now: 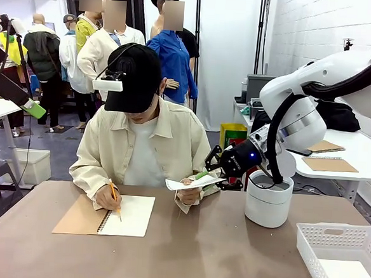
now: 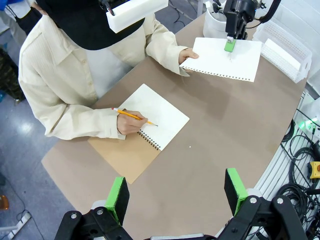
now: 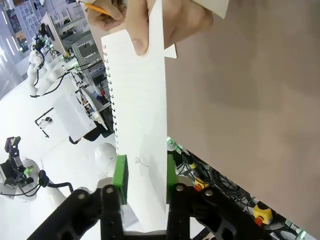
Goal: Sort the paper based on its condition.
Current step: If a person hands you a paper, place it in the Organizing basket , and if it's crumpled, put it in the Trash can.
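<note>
brown table (image 1: 228, 256) fills the front view, where a person writes in a spiral notebook (image 1: 129, 214). the person's other hand (image 1: 188, 193) holds up a sheet of paper (image 1: 192, 183), and the right end effector (image 1: 212, 172) meets its far edge.

from the left wrist, the left end effector (image 2: 176, 192) hovers above the table, wide open and empty.

from the right wrist, the paper passes between the right end effector's pads (image 3: 120, 172), which stand apart on either side of it, not clamped.
</note>
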Tool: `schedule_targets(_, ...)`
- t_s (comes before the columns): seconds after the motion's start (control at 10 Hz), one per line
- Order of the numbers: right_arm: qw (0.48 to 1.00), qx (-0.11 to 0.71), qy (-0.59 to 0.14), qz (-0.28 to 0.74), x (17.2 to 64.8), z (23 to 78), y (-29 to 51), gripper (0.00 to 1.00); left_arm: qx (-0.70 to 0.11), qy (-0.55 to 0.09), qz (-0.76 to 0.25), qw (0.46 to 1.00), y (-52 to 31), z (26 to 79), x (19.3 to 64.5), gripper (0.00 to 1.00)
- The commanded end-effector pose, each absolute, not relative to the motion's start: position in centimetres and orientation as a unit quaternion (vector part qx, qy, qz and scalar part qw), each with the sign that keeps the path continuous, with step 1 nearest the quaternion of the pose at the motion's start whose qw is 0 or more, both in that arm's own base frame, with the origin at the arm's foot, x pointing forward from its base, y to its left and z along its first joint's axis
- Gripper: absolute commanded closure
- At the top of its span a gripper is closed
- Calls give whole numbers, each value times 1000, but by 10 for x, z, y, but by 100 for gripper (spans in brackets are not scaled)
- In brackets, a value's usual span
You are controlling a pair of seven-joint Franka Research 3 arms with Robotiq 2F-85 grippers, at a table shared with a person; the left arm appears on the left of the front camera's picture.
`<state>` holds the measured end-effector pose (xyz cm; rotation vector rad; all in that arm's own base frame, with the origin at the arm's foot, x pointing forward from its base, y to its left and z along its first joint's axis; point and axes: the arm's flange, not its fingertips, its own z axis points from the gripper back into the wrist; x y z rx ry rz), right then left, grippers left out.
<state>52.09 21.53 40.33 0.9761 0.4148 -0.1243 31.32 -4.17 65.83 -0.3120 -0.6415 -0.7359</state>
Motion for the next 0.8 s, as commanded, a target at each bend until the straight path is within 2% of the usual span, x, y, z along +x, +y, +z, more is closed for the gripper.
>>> schedule_targets(0.0,851,478,208,-62,520,399,217,100,-150,-309,-351,871,-41,659,313,0)
schedule_targets(0.7,836,504,217,-17,511,409,215,100,-150,-309,-351,871,-41,659,313,0)
